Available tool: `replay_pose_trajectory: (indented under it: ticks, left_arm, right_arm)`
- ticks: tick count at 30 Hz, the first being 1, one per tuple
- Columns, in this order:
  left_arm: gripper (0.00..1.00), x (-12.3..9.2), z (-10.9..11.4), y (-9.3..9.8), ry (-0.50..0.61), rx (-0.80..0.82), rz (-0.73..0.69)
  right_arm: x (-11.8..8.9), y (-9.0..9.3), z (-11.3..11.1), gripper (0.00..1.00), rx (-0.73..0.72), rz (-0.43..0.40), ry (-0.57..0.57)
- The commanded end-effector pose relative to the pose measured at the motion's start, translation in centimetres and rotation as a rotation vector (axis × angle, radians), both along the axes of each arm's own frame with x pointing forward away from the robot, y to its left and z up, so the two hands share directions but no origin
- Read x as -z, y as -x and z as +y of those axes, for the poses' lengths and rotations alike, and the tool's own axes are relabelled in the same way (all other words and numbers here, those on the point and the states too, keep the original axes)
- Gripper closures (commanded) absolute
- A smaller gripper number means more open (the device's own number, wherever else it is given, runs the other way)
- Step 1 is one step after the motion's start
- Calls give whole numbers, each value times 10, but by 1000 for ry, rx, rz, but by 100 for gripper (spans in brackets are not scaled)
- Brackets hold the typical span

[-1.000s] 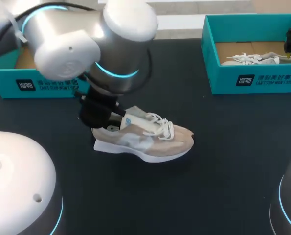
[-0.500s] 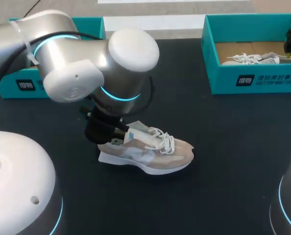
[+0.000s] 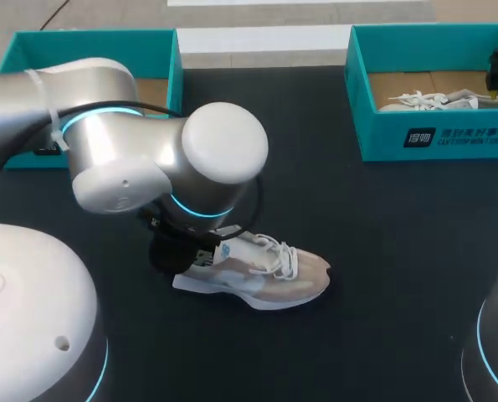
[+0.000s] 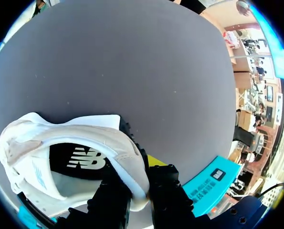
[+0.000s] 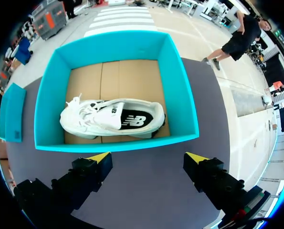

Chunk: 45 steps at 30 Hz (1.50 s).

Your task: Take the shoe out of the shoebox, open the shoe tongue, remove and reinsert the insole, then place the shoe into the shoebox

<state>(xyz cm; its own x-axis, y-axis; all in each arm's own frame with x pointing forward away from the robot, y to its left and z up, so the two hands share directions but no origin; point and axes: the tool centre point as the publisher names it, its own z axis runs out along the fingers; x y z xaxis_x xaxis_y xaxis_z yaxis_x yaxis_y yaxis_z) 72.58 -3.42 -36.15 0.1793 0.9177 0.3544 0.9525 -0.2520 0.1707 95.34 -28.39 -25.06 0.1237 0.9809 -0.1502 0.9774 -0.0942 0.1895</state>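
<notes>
A beige sneaker (image 3: 286, 275) lies on its sole on the black table (image 3: 382, 251), toe to the right. My left gripper (image 3: 200, 255) is at its heel, largely hidden under the arm. In the left wrist view the left gripper (image 4: 139, 183) is shut on the sneaker's heel collar (image 4: 127, 160), one finger inside the shoe and one outside; the black insole (image 4: 79, 160) shows inside. My right gripper (image 3: 493, 84) hangs over the right shoebox (image 3: 433, 138). The right wrist view shows the right gripper (image 5: 149, 160) open above the table, just before that shoebox (image 5: 184, 105).
The right teal shoebox holds a white sneaker (image 5: 110, 119) lying on cardboard. A second teal shoebox (image 3: 89, 38) stands at the back left, partly hidden by my left arm (image 3: 131, 159). Open table lies between the two boxes.
My left arm has lowered the sneaker by its heel onto the table. The right arm has not moved.
</notes>
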Motion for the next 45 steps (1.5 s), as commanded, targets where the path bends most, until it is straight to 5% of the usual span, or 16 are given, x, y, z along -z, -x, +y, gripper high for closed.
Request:
replay_pose_trajectory:
  ticks: [1,3,4,7,18,28,45]
  left_arm:
    - [100,6,-1,-2,0,-13,8]
    - [100,8,0,-2,3,-20,20]
    - [85,9,0,-2,2,-26,34]
    - [0,9,0,-2,17,-34,53]
    - [0,-17,0,0,106,-46,100]
    - [0,-58,-2,-6,310,-149,175]
    - [0,-75,72,5,813,-551,544]
  right_arm:
    - [0,0,0,0,1,-1,0]
    - [0,0,0,0,1,-1,0]
    - [0,0,0,0,1,-1,0]
    - [0,0,0,0,1,-1,0]
    - [0,0,0,0,1,-1,0]
    - [0,0,0,0,1,-1,0]
    - [0,0,0,0,1,-1,0]
